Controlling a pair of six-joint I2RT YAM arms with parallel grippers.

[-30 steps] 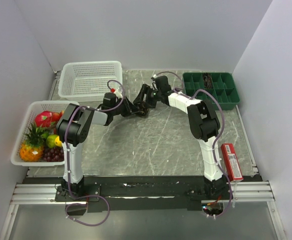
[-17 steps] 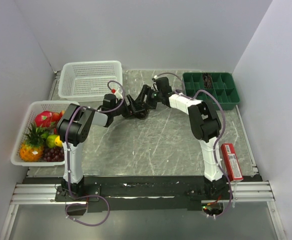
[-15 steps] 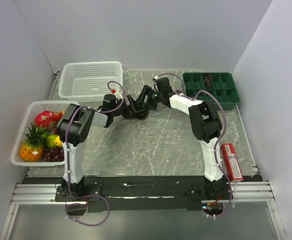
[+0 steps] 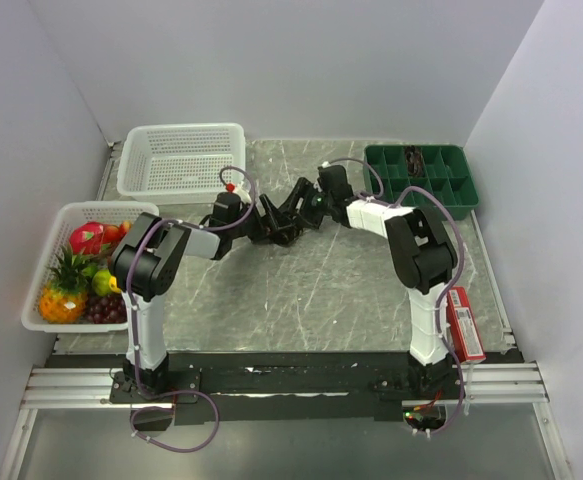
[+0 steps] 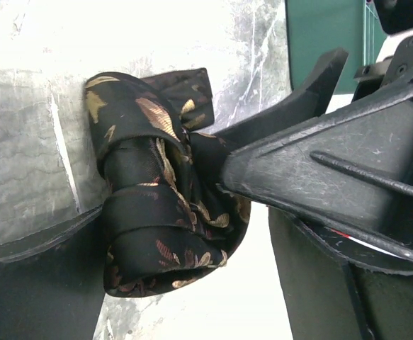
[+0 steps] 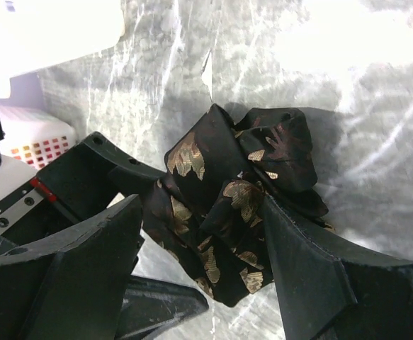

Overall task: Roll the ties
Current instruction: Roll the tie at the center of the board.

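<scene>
One of the ties [image 4: 284, 229], black with tan leaf shapes, is wound into a thick roll [image 5: 156, 212] at the middle back of the table. My left gripper [image 4: 270, 224] is open around it. In the left wrist view, the left gripper [image 5: 188, 227] has one finger against the roll and a bright gap before the other. My right gripper [image 4: 295, 214] comes from the opposite side and is shut on the roll. In the right wrist view the right gripper [image 6: 202, 205] has both fingers pressing the bunched tie [image 6: 227, 205]. The two grippers cross closely.
An empty white basket [image 4: 181, 160] stands at the back left. A second white basket [image 4: 41, 300] with toy fruit sits at the left edge. The green divided tray [image 4: 421, 182] is at the back right, and a red box [image 4: 463, 322] lies at the right.
My left gripper has let go of the tie roll and now stands wide open. Both grippers and the roll have shifted a little to the right.
</scene>
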